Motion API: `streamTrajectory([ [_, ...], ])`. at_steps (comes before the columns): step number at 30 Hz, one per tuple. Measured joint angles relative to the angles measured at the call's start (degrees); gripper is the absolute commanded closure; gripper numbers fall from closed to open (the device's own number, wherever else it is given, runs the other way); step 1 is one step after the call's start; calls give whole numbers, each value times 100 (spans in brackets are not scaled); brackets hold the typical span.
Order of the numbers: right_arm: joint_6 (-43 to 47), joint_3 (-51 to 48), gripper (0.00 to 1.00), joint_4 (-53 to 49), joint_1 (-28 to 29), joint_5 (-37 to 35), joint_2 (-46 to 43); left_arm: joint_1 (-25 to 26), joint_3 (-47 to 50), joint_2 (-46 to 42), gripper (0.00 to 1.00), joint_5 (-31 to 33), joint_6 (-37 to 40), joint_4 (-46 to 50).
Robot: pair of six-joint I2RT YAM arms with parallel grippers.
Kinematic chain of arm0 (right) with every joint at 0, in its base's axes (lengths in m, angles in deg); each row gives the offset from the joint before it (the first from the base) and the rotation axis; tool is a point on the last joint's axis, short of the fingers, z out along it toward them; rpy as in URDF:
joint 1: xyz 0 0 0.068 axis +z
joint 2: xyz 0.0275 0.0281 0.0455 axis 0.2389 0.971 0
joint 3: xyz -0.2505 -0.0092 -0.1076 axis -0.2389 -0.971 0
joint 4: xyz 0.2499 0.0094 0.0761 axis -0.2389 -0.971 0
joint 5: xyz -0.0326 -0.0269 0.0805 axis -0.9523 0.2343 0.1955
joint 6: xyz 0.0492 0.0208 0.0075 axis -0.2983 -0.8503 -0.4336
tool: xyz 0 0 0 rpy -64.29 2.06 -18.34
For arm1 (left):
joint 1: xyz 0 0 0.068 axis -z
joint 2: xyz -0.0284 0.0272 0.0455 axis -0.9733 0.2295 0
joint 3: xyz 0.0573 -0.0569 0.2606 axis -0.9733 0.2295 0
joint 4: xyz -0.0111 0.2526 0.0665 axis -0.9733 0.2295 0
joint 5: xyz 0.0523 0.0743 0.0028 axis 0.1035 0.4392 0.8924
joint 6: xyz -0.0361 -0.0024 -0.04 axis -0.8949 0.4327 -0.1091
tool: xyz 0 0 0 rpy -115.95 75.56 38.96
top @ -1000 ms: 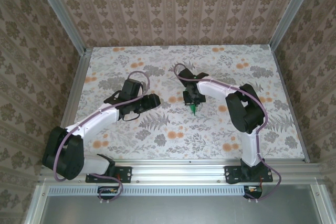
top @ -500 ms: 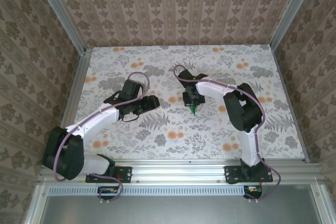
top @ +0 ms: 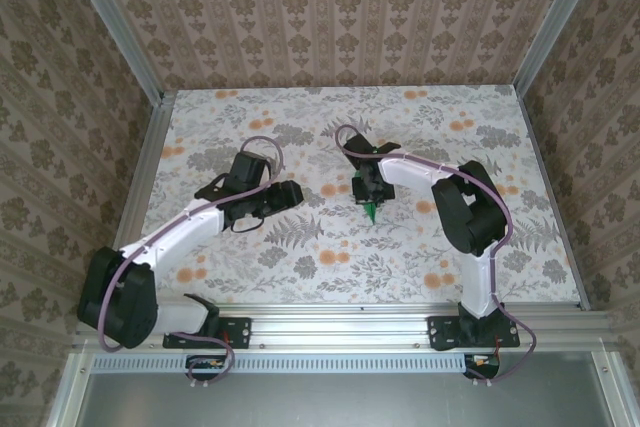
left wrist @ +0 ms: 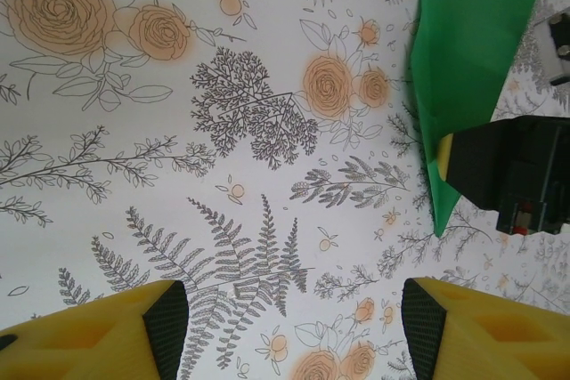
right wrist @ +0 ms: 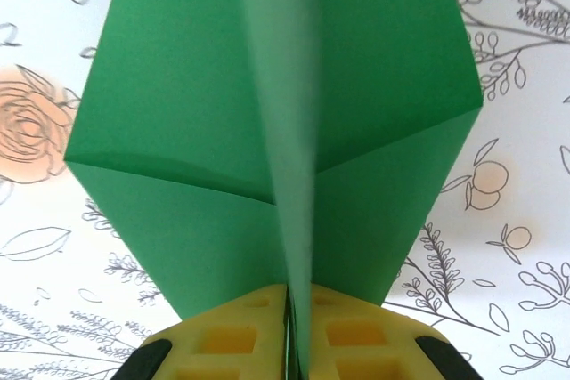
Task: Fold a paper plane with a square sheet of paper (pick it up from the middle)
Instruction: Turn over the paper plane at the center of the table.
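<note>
The green sheet of paper (right wrist: 196, 113) is folded into a pointed paper plane shape with a raised centre crease. My right gripper (right wrist: 289, 331) is shut on that crease, its yellow fingertips pressed together with the paper between them. From above, the green point (top: 371, 211) sticks out below the right gripper (top: 369, 193) just above the middle of the table. In the left wrist view the plane (left wrist: 463, 51) hangs at upper right, held by the black right gripper (left wrist: 512, 171). My left gripper (left wrist: 294, 318) is open over bare tabletop, left of the plane (top: 284, 194).
The floral tabletop (top: 330, 257) is ringed by patterned walls and aluminium rails (top: 140, 177). Both arm bases sit at the near edge (top: 330, 322).
Both arms have shifted only slightly. The right gripper stays shut on the green paper, and the left gripper stays open.
</note>
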Motion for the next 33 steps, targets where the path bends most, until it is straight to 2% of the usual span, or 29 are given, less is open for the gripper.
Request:
streamTrajectory([
  [10,-66,-31,87,35,-9,9,26,0,13,-254,33,4,0,7],
  [15,-83,-7,80,4,-13,9,26,0,31,-278,32,4,0,2],
  [18,-87,55,69,-96,-15,11,26,-2,120,-367,32,4,0,2],
  [23,-66,227,60,-297,-24,15,-81,-33,170,-382,32,4,2,2],
  [28,-28,470,55,-474,-28,26,-514,-66,170,-382,32,4,42,2],
  [33,96,636,51,-645,-28,-232,-1331,-101,170,-382,32,24,90,2],
])
